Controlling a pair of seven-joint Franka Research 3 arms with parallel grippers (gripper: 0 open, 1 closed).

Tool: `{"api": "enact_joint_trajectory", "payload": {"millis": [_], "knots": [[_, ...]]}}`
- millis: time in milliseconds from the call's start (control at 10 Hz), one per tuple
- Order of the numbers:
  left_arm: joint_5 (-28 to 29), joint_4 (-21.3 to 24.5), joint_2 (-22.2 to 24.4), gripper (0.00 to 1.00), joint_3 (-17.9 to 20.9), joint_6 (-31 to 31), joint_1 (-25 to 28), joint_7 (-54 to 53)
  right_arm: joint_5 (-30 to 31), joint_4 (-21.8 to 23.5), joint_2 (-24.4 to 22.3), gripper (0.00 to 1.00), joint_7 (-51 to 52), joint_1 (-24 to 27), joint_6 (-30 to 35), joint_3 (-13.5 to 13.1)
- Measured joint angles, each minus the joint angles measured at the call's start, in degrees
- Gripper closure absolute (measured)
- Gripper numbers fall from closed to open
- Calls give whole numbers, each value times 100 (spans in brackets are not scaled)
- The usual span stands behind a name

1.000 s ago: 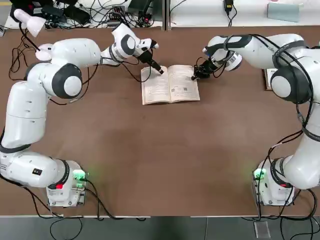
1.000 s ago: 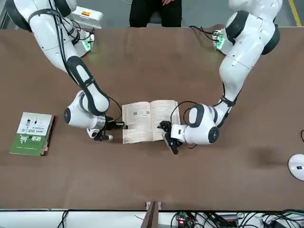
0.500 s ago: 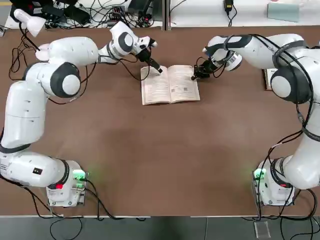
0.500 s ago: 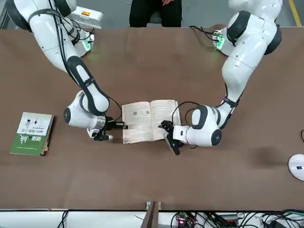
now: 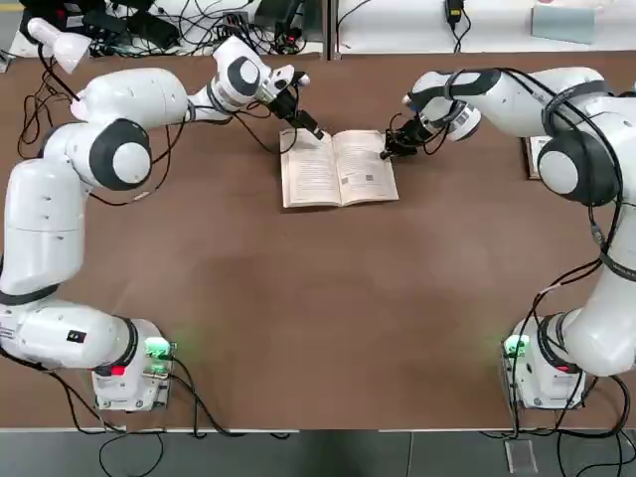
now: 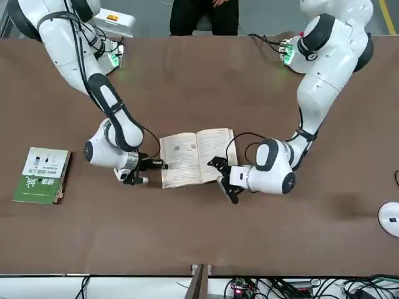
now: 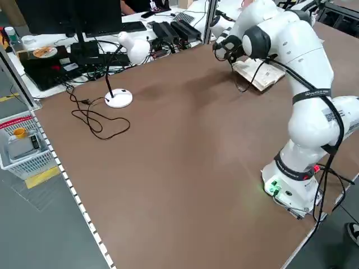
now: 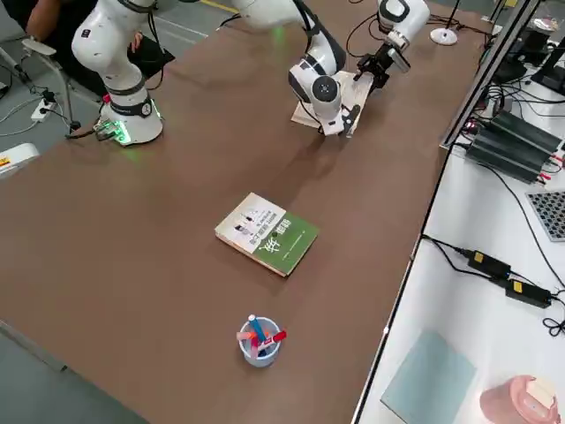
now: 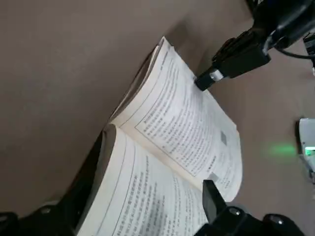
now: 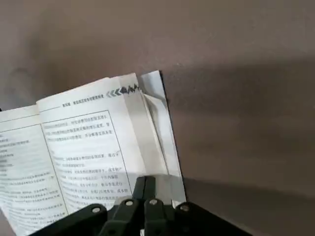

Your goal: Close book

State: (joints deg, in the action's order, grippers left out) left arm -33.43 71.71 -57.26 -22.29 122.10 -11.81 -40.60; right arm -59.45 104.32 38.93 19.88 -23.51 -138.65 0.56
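Book [image 5: 365, 167] lies open on the far part of the table [image 5: 298, 318], between the 2 grippers, its 2 printed pages facing up. Left to right in the top view, a white lamp [image 5: 62, 44] stands at the far left corner, its round base [image 6: 390, 218] on the table, a black cable coiled near it. Next comes the left arm [image 5: 45, 229], reaching far across the table and bending in toward the book. Its gripper [image 5: 319, 135] is at the left page's far outer corner, its 2 fingers spread apart with that page's edge in the space between them; whether they touch the paper I cannot tell. Behind the table, between the 2 arm bases, are a person's dark-clad legs [image 6: 204, 17] and 1 hand [image 6: 219, 2]. Right of the book, the right gripper [image 5: 386, 154] is closed, its 2 fingers together, with the tips at the right page's outer edge; contact is not clear. The right arm [image 5: 586, 149] comes in from the right side. Beyond that gripper lies a green-and-white book [image 6: 41, 175], closed, cover up. Farther right, a cup [image 8: 261, 352] stands upright on the table, holding several markers [image 8: 257, 331].
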Motion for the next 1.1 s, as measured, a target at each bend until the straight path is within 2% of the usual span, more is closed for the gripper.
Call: {"api": "enact_joint_trajectory", "payload": {"millis": [1100], "knots": [[-312,-111,51,0,-83,-465,95,586,0,-1,0,99,0,-1,0,0]]}}
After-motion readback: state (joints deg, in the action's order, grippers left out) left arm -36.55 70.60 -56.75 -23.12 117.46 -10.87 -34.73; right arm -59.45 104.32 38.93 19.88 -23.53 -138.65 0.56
